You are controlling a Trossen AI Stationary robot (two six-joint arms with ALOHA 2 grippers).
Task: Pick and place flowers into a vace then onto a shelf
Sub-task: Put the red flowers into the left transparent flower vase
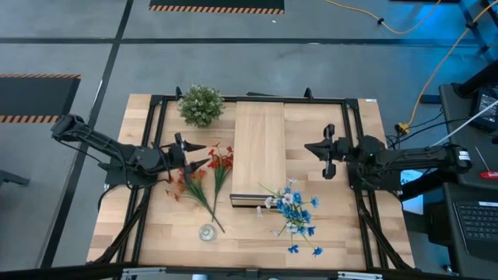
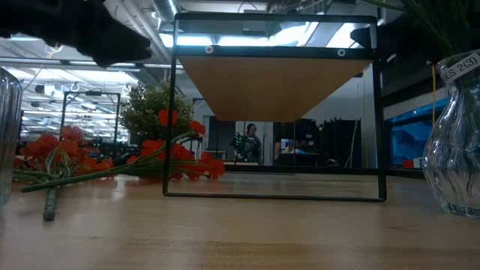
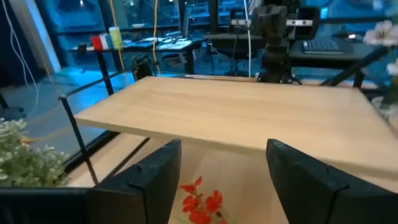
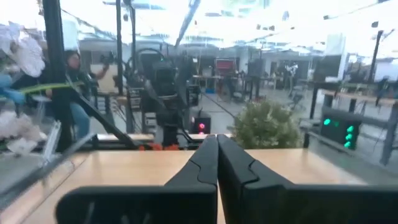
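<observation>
- On the desk (image 1: pixel 350 225), seen from above, we find the shelf (image 1: pixel 259 152) lying along the middle, a long pale wood box whose dark front end faces six o'clock.
- At nine o'clock of the shelf, we see the left end effector (image 1: pixel 199 155) with its fingers spread apart and nothing between them; it sits just above the red-orange flowers (image 1: pixel 204 177).
- Those red-orange flowers lie flat on the desk beside the shelf, their stems running toward six o'clock.
- At five o'clock of the shelf, we see the blue and white flowers (image 1: pixel 294 214) standing in a clear glass vase on the desk.
- Near the six o'clock edge of the desk, at the tip of the red stems, stands a clear glass vase (image 1: pixel 207 232).
- At three o'clock of the shelf, the right end effector (image 1: pixel 311 147) waits with its fingers pressed together, holding nothing.
- At eleven o'clock of the shelf sits a round bushy green-white plant (image 1: pixel 201 104).
</observation>
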